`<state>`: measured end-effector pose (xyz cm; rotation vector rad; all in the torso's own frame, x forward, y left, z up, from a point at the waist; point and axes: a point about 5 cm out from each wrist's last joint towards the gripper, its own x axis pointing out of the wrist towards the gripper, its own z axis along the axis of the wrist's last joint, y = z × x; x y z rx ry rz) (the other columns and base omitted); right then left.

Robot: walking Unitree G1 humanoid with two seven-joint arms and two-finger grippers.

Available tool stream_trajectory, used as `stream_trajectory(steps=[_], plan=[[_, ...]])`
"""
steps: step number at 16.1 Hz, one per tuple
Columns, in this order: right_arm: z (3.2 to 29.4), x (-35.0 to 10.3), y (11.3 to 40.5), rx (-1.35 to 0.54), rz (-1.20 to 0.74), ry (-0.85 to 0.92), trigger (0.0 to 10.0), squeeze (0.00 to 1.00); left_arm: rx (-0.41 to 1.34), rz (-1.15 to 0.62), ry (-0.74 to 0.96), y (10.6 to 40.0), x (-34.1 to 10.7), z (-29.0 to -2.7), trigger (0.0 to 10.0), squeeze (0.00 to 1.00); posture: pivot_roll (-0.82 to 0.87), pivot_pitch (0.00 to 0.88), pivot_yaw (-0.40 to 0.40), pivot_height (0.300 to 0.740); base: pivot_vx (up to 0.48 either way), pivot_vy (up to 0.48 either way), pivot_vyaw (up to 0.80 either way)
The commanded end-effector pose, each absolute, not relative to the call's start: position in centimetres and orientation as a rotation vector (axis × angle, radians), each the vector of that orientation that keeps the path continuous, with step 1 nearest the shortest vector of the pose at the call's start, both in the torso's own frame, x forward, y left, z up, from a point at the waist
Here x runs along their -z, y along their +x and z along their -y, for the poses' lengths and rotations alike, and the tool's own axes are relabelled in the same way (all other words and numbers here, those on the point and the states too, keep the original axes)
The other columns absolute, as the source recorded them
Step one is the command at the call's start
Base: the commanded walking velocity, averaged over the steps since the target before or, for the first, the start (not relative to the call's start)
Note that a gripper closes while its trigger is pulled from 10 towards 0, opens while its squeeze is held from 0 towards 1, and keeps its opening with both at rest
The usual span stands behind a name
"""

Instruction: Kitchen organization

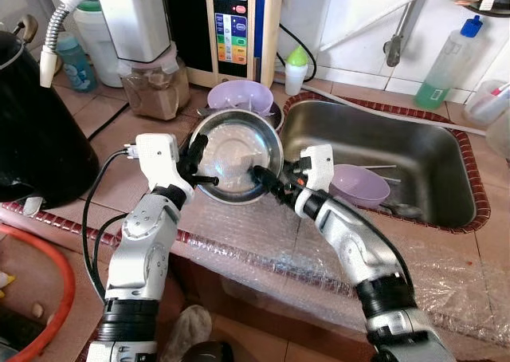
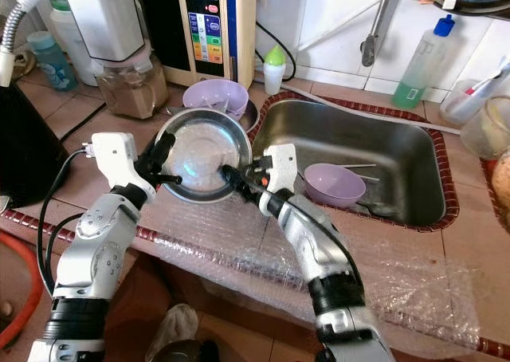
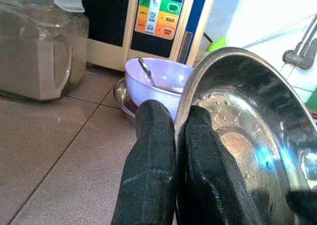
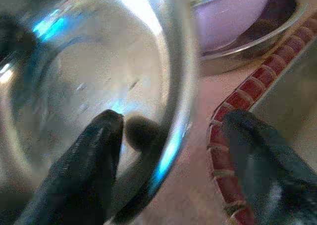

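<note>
A sheet of bubble wrap [image 1: 263,242] is lying over the front edge of the tiled counter [image 1: 103,179], lowest in the frame and closest to the camera, with the two silver arms rising across it; at the far left a black appliance [image 1: 32,131] is standing on the counter, and above it, in the upper left, a glass jar of brown powder [image 1: 155,87] is sitting beside a water-purifier unit with coloured buttons [image 1: 233,27].

Left of centre the left gripper [image 1: 199,164] is pinching the rim of the steel bowl [image 1: 239,155]; in the left wrist view its fingers [image 3: 148,160] are pressed together with the thin metal edge clamped between them. The steel bowl is being held tilted just above the counter in the middle of the frame, right beside the sink's left edge, its hollow facing the camera; behind it a lilac bowl [image 1: 241,97] with a spoon is resting in another steel dish.

The right gripper [image 1: 267,179] is meeting the bowl's lower right rim; in the right wrist view its fingers [image 4: 84,170] are spread apart, one inside the bowl and one outside, straddling the rim rather than squeezing it.

To the right the steel sink [image 1: 430,151] is holding a second lilac bowl [image 1: 358,184] and a spoon [image 1: 402,210]; a green bottle [image 1: 442,79] is standing at the upper right.
</note>
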<state>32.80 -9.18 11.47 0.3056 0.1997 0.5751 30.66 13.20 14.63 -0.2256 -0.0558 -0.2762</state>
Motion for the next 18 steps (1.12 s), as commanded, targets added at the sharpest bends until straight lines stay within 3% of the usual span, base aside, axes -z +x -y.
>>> stream_trajectory(steps=[1,13,18], plan=[[9.59,-11.85,33.21,-0.551,-0.187,0.327,0.0,0.00,0.290,0.096,-0.230,30.58,-15.37,-13.14,0.0,0.00,0.06,0.000,0.014,0.740,0.000,0.000,0.00],[10.41,-11.94,33.84,-0.500,-0.208,0.401,0.0,0.00,0.319,0.138,-0.251,31.03,-16.08,-12.67,0.0,0.00,0.05,0.000,0.016,0.740,0.000,0.000,0.00],[10.58,-11.91,34.10,-0.480,-0.212,0.348,0.0,0.00,0.315,0.136,-0.235,31.21,-15.96,-12.61,0.0,0.00,0.04,0.000,0.013,0.740,0.000,0.000,0.00]])
